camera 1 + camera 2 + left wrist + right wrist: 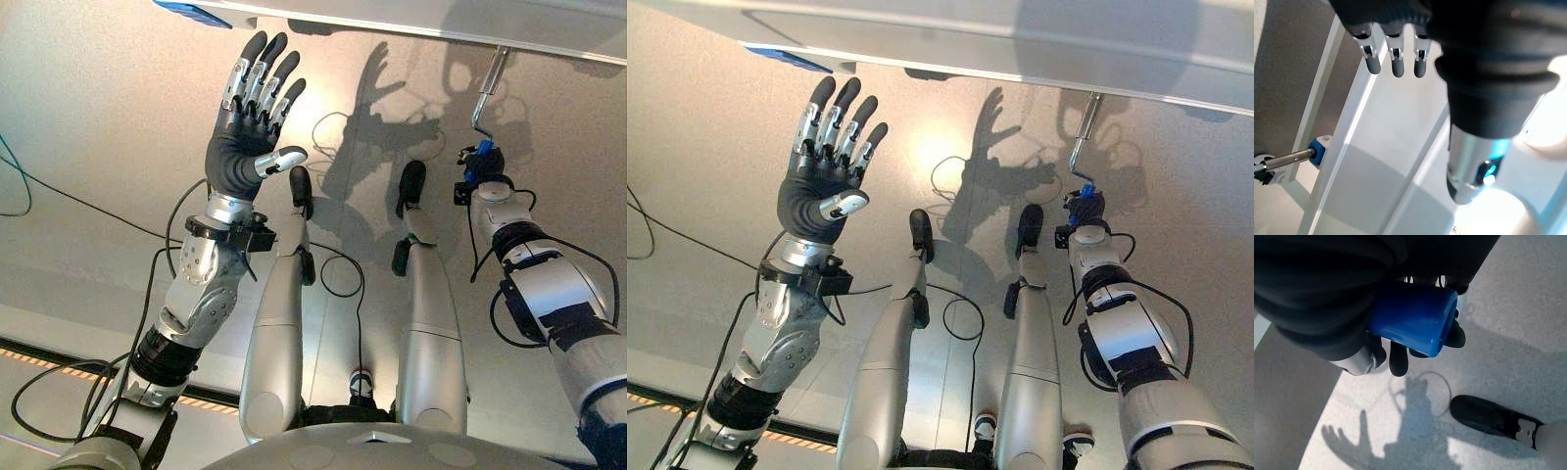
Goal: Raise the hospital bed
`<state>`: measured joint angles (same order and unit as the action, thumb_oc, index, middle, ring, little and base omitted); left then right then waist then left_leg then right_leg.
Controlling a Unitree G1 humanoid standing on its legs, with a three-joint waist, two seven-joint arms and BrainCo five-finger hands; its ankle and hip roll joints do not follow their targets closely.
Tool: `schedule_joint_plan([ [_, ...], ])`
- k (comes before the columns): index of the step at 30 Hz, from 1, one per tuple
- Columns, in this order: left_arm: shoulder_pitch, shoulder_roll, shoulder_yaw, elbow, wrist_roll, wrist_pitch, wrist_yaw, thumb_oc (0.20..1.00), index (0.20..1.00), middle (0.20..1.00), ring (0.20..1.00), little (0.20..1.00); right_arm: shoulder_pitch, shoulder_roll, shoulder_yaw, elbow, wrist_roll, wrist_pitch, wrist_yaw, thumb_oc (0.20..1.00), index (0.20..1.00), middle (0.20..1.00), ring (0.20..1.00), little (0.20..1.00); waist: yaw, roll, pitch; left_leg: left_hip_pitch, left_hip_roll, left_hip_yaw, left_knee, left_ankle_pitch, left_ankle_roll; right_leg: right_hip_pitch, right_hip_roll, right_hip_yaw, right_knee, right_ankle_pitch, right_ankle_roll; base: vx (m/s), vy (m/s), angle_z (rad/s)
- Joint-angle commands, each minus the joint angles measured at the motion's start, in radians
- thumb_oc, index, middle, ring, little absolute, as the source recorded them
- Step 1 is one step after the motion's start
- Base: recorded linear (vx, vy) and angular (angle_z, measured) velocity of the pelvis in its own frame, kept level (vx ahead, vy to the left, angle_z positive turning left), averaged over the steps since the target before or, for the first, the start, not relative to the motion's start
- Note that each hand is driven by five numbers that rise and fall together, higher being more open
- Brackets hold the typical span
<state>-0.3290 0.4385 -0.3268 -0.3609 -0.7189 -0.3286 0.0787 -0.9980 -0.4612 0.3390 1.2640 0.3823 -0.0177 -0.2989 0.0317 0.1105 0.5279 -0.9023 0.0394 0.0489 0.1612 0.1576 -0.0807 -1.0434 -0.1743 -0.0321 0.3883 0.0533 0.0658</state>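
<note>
The right hand (1400,340) is curled round the blue grip (1413,318) of the crank (488,90), a bent metal rod that runs up from the grip to the underside of the bed (411,22); the right wrist view shows the fingers wrapped over the blue cylinder with its flat end facing out over the floor (1508,347). That hold makes sense for the task: the bed frame spans the top of both eye views, and the crank hanging from its edge looks like the means of lifting it, so the hand has to stay closed on the grip while the wrist sweeps it round. The rod is tilted, the grip sitting below and a little to the left of where the shaft meets the frame, which suggests a turn is partway through its circle, though how far the bed has risen cannot be told. The left hand (253,108) is held up with fingers spread and straight, empty, just short of the bed's edge and well apart from the crank; it seems kept clear of the sweep, perhaps ready to steady against the frame. The left wrist view shows white frame rails (1376,142) past its fingertips.
</note>
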Motion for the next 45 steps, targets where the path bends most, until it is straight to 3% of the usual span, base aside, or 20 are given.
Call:
schedule_joint_plan([
  [1, 0.019, 0.034, -0.003, -0.099, 0.066, -0.041, 0.004, 1.0, 1.0, 1.0, 1.0, 1.0, -0.041, 0.4, 0.27, -0.154, -0.283, -0.047, 0.122, 0.2, 0.2, 0.2, 0.2, 0.2, 0.041, 0.056, -0.008, -0.043, -0.097, -0.014, 0.11, -0.117, 0.037, 0.063, -0.018, 0.016, -0.116, 0.031, 0.098, 0.0, 0.035, -0.07],
  [15, 0.037, 0.039, 0.003, -0.108, 0.063, -0.061, 0.002, 1.0, 1.0, 1.0, 1.0, 1.0, -0.073, 0.432, 0.39, -0.283, -0.41, -0.068, 0.168, 0.2, 0.2, 0.2, 0.2, 0.2, 0.042, 0.061, -0.008, -0.035, -0.103, -0.001, 0.104, -0.119, 0.038, 0.076, -0.028, 0.027, -0.149, 0.049, 0.109, 0.0, 0.038, -0.03],
  [20, 0.049, 0.04, -0.001, -0.107, 0.054, -0.073, -0.011, 1.0, 1.0, 1.0, 1.0, 1.0, -0.038, 0.408, 0.391, -0.477, -0.268, -0.126, 0.193, 0.2, 0.2, 0.2, 0.2, 0.2, 0.037, 0.056, -0.008, -0.026, -0.101, 0.006, 0.101, -0.118, 0.037, 0.083, -0.031, 0.029, -0.158, 0.056, 0.114, 0.0, 0.003, 0.01],
  [26, 0.049, 0.053, -0.013, -0.097, 0.044, -0.085, -0.024, 1.0, 1.0, 1.0, 1.0, 1.0, -0.043, 0.363, 0.439, -0.608, -0.256, -0.15, 0.222, 0.2, 0.2, 0.2, 0.2, 0.2, 0.032, 0.043, -0.008, -0.017, -0.097, 0.014, 0.102, -0.122, 0.039, 0.09, -0.026, 0.038, -0.172, 0.065, 0.117, 0.0, 0.006, -0.05],
  [32, 0.048, 0.053, -0.028, -0.101, 0.041, -0.085, -0.029, 1.0, 1.0, 1.0, 1.0, 1.0, -0.046, 0.361, 0.429, -0.628, -0.25, -0.153, 0.208, 0.2, 0.2, 0.2, 0.2, 0.2, 0.032, 0.049, -0.008, -0.017, -0.096, 0.016, 0.099, -0.119, 0.041, 0.091, -0.026, 0.037, -0.175, 0.065, 0.118, 0.0, -0.013, -0.07],
  [34, 0.056, 0.056, -0.021, -0.102, 0.044, -0.084, -0.03, 1.0, 1.0, 1.0, 1.0, 1.0, -0.022, 0.341, 0.407, -0.692, -0.201, -0.166, 0.208, 0.2, 0.2, 0.2, 0.2, 0.2, 0.026, 0.049, -0.008, -0.014, -0.095, 0.016, 0.1, -0.118, 0.039, 0.093, -0.026, 0.038, -0.176, 0.065, 0.118, 0.0, 0.0, 0.0],
  [35, 0.069, 0.059, -0.012, -0.102, 0.055, -0.086, -0.027, 1.0, 1.0, 1.0, 1.0, 1.0, 0.031, 0.292, 0.369, -0.795, -0.113, -0.195, 0.201, 0.2, 0.2, 0.2, 0.2, 0.2, 0.013, 0.041, -0.008, -0.008, -0.09, 0.019, 0.096, -0.117, 0.038, 0.096, -0.026, 0.039, -0.179, 0.066, 0.118, 0.0, 0.0, 0.0],
  [41, 0.102, 0.079, 0.021, -0.094, 0.082, -0.1, -0.027, 1.0, 1.0, 1.0, 1.0, 1.0, 0.28, 0.053, 0.212, -1.197, 0.067, -0.301, 0.214, 0.2, 0.2, 0.2, 0.2, 0.2, -0.036, 0.012, -0.008, 0.013, -0.086, 0.032, 0.098, -0.125, 0.038, 0.108, -0.023, 0.051, -0.175, 0.064, 0.122, 0.0, -0.005, 0.0],
  [42, 0.102, 0.078, 0.019, -0.094, 0.082, -0.1, -0.027, 1.0, 1.0, 1.0, 1.0, 1.0, 0.283, 0.052, 0.21, -1.2, 0.067, -0.3, 0.214, 0.2, 0.2, 0.2, 0.2, 0.2, -0.035, 0.013, -0.008, 0.014, -0.086, 0.032, 0.098, -0.126, 0.038, 0.109, -0.023, 0.051, -0.175, 0.064, 0.122, 0.01, -0.011, 0.03],
  [45, 0.144, 0.089, 0.043, -0.103, 0.084, -0.102, -0.054, 1.0, 1.0, 1.0, 1.0, 1.0, 0.479, -0.011, 0.058, -1.362, 0.165, -0.352, 0.245, 0.2, 0.2, 0.2, 0.2, 0.2, -0.064, -0.004, -0.008, 0.038, -0.084, 0.043, 0.087, -0.127, 0.038, 0.13, -0.015, 0.055, -0.191, 0.067, 0.125, 0.01, -0.026, 0.0],
])
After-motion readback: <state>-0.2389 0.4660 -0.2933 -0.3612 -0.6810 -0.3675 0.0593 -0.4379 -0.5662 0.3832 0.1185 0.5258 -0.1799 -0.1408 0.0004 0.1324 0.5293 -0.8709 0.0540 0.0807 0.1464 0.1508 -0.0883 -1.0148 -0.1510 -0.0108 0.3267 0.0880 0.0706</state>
